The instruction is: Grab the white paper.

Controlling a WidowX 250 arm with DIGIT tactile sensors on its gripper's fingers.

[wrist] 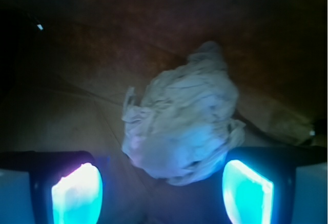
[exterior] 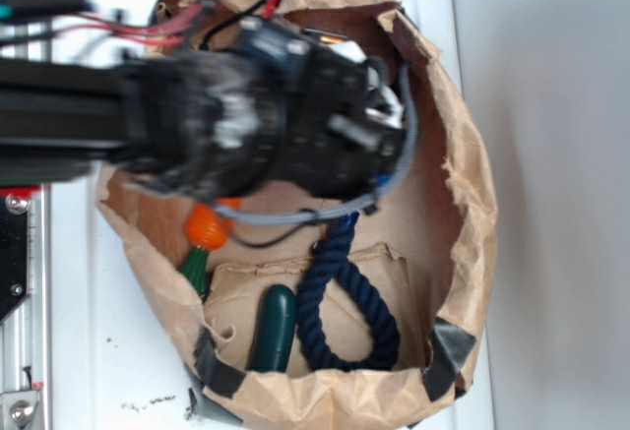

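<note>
In the wrist view the white paper (wrist: 179, 126) is seen as a crumpled, wrinkled wad lying on the brown floor of the paper bag (wrist: 92, 44). It is placed just in front of the gripper (wrist: 163, 190), slightly to the right of the middle, and its near edge reaches down between the two glowing cyan fingertips (wrist: 77, 193). The fingers are held wide apart, one at the left and one at the right of the wad, and no contact with the paper can be made out; the right pad seems very near to it, but it cannot be told whether it touches. In the exterior view the paper itself is hidden by the blurred black arm (exterior: 246, 115), which is reached from the left into the far part of the large brown bag (exterior: 463, 184). In the near part of the bag an orange carrot (exterior: 207, 225) with a green top, a dark green object (exterior: 274, 327) and a loop of dark blue rope (exterior: 345, 297) are seen, all well apart from the gripper. The bag is standing on a white surface (exterior: 108, 351).
</note>
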